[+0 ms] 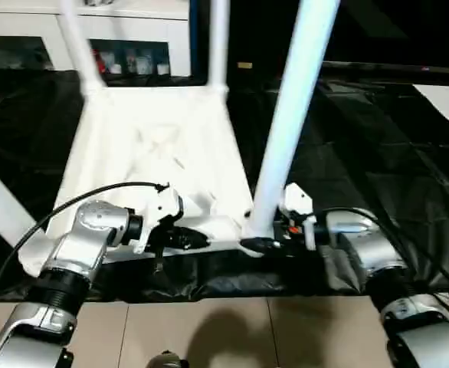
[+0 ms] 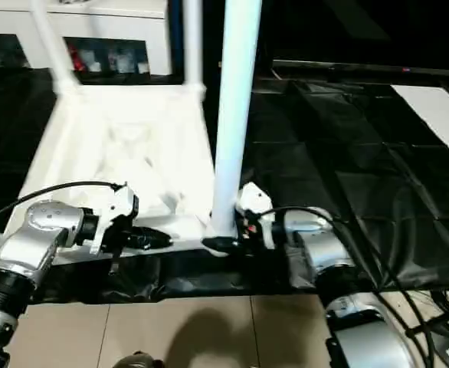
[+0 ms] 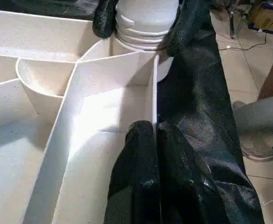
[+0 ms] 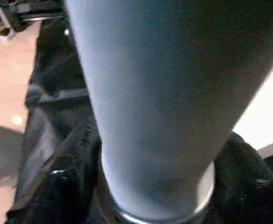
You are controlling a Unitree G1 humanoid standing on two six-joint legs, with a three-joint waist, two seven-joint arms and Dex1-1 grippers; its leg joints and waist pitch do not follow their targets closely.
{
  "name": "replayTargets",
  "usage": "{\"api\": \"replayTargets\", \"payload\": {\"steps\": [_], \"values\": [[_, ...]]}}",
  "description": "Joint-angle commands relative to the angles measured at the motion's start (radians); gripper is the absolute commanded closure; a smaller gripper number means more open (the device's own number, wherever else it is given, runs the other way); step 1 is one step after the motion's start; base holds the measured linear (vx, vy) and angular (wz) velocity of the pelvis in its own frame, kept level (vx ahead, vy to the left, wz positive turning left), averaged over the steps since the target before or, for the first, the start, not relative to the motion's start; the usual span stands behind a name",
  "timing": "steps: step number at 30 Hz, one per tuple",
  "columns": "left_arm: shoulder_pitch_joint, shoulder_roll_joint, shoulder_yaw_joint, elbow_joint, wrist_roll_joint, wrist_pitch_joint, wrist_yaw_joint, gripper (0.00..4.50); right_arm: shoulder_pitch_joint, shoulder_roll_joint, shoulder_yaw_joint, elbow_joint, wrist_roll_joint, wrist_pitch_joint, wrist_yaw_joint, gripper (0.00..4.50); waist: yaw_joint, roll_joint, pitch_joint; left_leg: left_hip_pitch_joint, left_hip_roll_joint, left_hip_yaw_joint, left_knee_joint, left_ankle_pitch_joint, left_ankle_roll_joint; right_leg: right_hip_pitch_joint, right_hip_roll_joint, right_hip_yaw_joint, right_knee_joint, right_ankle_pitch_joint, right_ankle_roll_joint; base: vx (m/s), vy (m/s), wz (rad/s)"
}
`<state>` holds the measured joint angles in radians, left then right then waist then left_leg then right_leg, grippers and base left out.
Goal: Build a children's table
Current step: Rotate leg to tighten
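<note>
Left wrist view: the left gripper (image 3: 156, 140) pinches the tabletop (image 1: 159, 146) rim — steadying it; the right gripper (image 1: 264, 244) clasps the near-right leg (image 1: 290, 115) at its socket, probably to seat it.

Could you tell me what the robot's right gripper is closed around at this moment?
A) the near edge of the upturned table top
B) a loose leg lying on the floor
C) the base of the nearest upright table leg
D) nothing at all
C: the right gripper has one black finger on each side of the nearest leg just above its corner socket, while the left gripper pinches the table top's rim.
</note>
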<state>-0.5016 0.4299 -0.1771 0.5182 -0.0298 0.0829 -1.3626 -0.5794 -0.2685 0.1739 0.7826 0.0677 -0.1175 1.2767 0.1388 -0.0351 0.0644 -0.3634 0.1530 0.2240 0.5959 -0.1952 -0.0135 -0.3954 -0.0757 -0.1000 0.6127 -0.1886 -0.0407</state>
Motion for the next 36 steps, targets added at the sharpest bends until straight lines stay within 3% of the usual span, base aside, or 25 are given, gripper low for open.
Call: {"api": "replayTargets", "payload": {"steps": [1, 8, 9, 11, 12, 13, 14, 15, 17, 19, 21, 23, 29, 32, 36], "values": [[-0.041, -0.03, -0.006, 0.005, -0.023, -0.014, 0.034, 4.5, 0.031, 0.045, 0.104, -0.032, -0.018, 0.007, 0.09, 1.64, -0.003, 0.005, -0.066, 0.021, 0.109, -0.055, -0.075, -0.189, 0.02, 0.041, -0.12, 0.08, -0.074, -0.235, -0.21, 0.0, 0.0, 0.0], [-0.047, -0.06, 0.004, 0.022, 0.009, -0.031, 0.142, 4.5, 0.024, 0.082, 0.077, -0.004, -0.032, 0.02, -0.03, 1.79, -0.003, 0.005, -0.064, 0.021, 0.109, -0.055, -0.076, -0.2, 0.016, 0.039, -0.119, 0.079, -0.078, -0.262, -0.203, 0.0, 0.0, 0.0], [-0.053, -0.074, 0.009, 0.026, 0.02, -0.019, 0.186, 4.5, 0.009, 0.104, 0.054, 0.024, -0.039, 0.033, -0.11, 1.8, -0.006, 0.001, -0.062, 0.021, 0.109, -0.057, -0.077, -0.217, 0.01, 0.038, -0.121, 0.08, -0.082, -0.298, -0.196, 0.0, 0.0, 0.0], [-0.056, -0.083, 0.012, 0.029, 0.027, -0.009, 0.216, 4.5, -0.002, 0.119, 0.038, 0.044, -0.045, 0.043, -0.167, 1.8, -0.011, 0.005, -0.052, 0.029, 0.108, -0.064, -0.082, -0.284, -0.015, 0.033, -0.125, 0.079, -0.097, -0.427, -0.173, 0.0, 0.0, 0.0], [-0.063, -0.128, 0.025, 0.02, 0.035, 0.022, 0.305, 4.5, -0.042, 0.168, -0.003, 0.119, -0.066, 0.055, -0.373, 1.8, -0.019, 0.001, -0.048, 0.035, 0.108, -0.07, -0.084, -0.334, -0.035, 0.029, -0.13, 0.078, -0.105, -0.516, -0.154, 0.0, 0.0, 0.0], [-0.065, -0.14, 0.027, 0.017, 0.039, 0.028, 0.329, 4.5, -0.053, 0.179, -0.013, 0.138, -0.07, 0.059, -0.425, 1.8, -0.029, 0.002, -0.047, 0.044, 0.107, -0.077, -0.084, -0.37, -0.056, 0.025, -0.134, 0.075, -0.115, -0.583, -0.137, 0.0, 0.0, 0.0], [-0.066, -0.146, 0.028, 0.015, 0.041, 0.032, 0.341, 4.5, -0.057, 0.185, -0.018, 0.145, -0.071, 0.06, -0.45, 1.8, -0.035, 0.001, -0.049, 0.043, 0.106, -0.08, -0.084, -0.379, -0.061, 0.027, -0.134, 0.074, -0.116, -0.598, -0.129, 0.0, 0.0, 0.0], [-0.067, -0.172, 0.027, 0.006, 0.053, 0.048, 0.388, 4.5, -0.075, 0.214, -0.04, 0.173, -0.073, 0.062, -0.553, 1.81, -0.045, 0.001, -0.05, 0.035, 0.107, -0.084, -0.087, -0.375, -0.063, 0.033, -0.134, 0.072, -0.116, -0.596, -0.116, 0.0, 0.0, 0.0], [-0.073, -0.195, 0.027, 0.003, 0.073, 0.071, 0.448, 4.5, -0.086, 0.238, -0.053, 0.187, -0.073, 0.068, -0.625, 1.81, -0.058, 0.001, -0.053, 0.034, 0.106, -0.083, -0.089, -0.386, -0.063, 0.033, -0.13, 0.072, -0.118, -0.559, -0.109, 0.0, 0.0, 0.0], [-0.07, -0.232, 0.028, -0.014, 0.075, 0.093, 0.496, 4.5, -0.099, 0.276, -0.052, 0.205, -0.084, 0.091, -0.699, 1.81, -0.06, 0.008, -0.054, 0.036, 0.107, -0.078, -0.091, -0.366, -0.059, 0.029, -0.127, 0.078, -0.113, -0.49, -0.131, 0.0, 0.0, 0.0], [-0.06, -0.256, 0.02, -0.035, 0.072, 0.105, 0.51, 4.5, -0.103, 0.305, -0.046, 0.218, -0.096, 0.086, -0.724, 1.81, -0.058, 0.006, -0.058, 0.032, 0.105, -0.073, -0.089, -0.335, -0.049, 0.033, -0.126, 0.08, -0.106, -0.423, -0.149, 0.0, 0.0, 0.0], [-0.046, -0.268, 0.008, -0.053, 0.072, 0.109, 0.502, 4.5, -0.104, 0.323, -0.048, 0.228, -0.097, 0.057, -0.715, 1.25, -0.058, 0.006, -0.061, 0.027, 0.105, -0.067, -0.086, -0.284, -0.034, 0.037, -0.126, 0.083, -0.097, -0.338, -0.174, 0.0, 0.0, 0.0], [-0.035, -0.244, 0.004, -0.062, 0.068, 0.095, 0.462, 4.5, -0.1, 0.313, -0.044, 0.218, -0.091, 0.029, -0.675, 0.68, -0.056, 0.005, -0.062, 0.026, 0.101, -0.06, -0.081, -0.227, 0.001, 0.042, -0.122, 0.082, -0.092, -0.28, -0.193, 0.0, 0.0, 0.0], [-0.028, -0.202, 0.006, -0.072, 0.048, 0.078, 0.389, 4.5, -0.098, 0.272, -0.028, 0.201, -0.094, -0.012, -0.617, 0.68, -0.057, 0.006, -0.064, 0.021, 0.101, -0.06, -0.079, -0.217, 0.008, 0.044, -0.121, 0.082, -0.088, -0.269, -0.195, 0.0, 0.0, 0.0], [-0.026, -0.149, 0.005, -0.068, 0.029, 0.05, 0.295, 4.5, -0.078, 0.207, -0.001, 0.156, -0.082, -0.061, -0.452, 0.68, -0.052, 0.007, -0.069, 0.016, 0.1, -0.056, -0.072, -0.168, 0.038, 0.048, -0.116, 0.08, -0.076, -0.18, -0.217, 0.0, 0.0, 0.0]]}}
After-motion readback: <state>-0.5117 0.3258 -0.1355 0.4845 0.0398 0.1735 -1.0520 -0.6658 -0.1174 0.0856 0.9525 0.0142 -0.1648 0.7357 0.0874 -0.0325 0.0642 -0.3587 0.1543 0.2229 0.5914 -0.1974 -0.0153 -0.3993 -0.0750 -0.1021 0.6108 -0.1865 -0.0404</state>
